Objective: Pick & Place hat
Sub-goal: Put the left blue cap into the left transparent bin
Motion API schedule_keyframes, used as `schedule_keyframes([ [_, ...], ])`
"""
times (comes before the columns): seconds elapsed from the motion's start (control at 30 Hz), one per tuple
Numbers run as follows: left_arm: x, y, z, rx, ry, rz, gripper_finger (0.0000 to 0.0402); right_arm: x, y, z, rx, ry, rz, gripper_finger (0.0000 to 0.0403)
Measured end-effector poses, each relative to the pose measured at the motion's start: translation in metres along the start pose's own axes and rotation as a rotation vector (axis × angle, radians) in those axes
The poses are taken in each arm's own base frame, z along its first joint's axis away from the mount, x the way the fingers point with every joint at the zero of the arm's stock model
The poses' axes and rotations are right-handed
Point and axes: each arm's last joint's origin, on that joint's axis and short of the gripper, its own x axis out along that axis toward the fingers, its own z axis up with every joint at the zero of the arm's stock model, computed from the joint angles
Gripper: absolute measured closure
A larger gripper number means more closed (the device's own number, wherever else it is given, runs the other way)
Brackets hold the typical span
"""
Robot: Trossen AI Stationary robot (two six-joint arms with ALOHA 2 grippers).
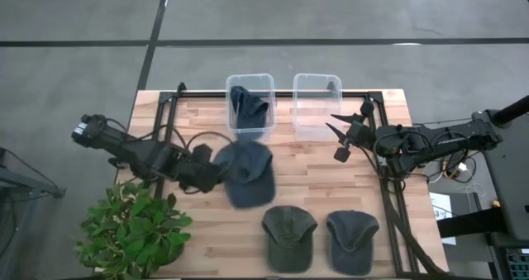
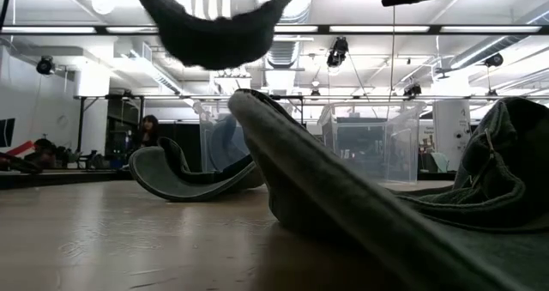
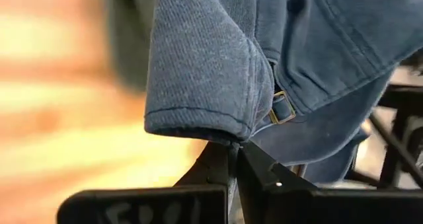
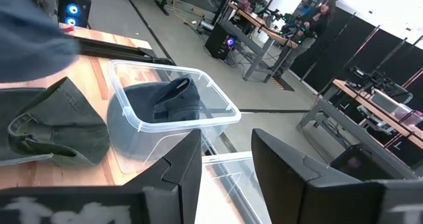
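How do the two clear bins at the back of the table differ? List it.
Contents: the left bin holds a dark blue hat; the right bin looks bare inside.
Neighbours: the left claw holds a blue cap just in front of the left bin, while the open right claw hangs beside the right bin.
Shared: both are clear plastic, upright, lidless, standing side by side on the wooden table.

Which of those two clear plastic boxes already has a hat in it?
The left bin, nearer the left gripper that holds the blue cap. A dark hat lies inside; the right bin looks empty.
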Motion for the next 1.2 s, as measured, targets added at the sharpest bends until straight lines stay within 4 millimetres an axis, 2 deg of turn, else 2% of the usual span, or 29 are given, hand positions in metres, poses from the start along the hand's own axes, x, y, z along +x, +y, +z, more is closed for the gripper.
schedule_keyframes([
  [0.3, 0.005, -0.020, 0.031, 0.316, -0.334, -0.113, 0.0395, 0.000, 0.000, 0.000, 0.002, 0.000, 0.000, 0.0270],
  [0.63, 0.005, -0.039, 0.050, 0.743, -0.540, -0.110, 0.0395, 0.000, 0.000, 0.000, 0.000, 0.000, 0.000, 0.0280],
  [0.97, 0.006, -0.041, 0.067, 0.780, -0.580, -0.067, 0.0395, 0.000, 0.000, 0.000, -0.001, 0.001, -0.001, 0.0271],
  [1.2, -0.003, -0.043, 0.075, 0.797, -0.593, -0.143, 0.0395, 0.000, 0.001, 0.000, 0.037, -0.010, 0.047, 0.0271],
])
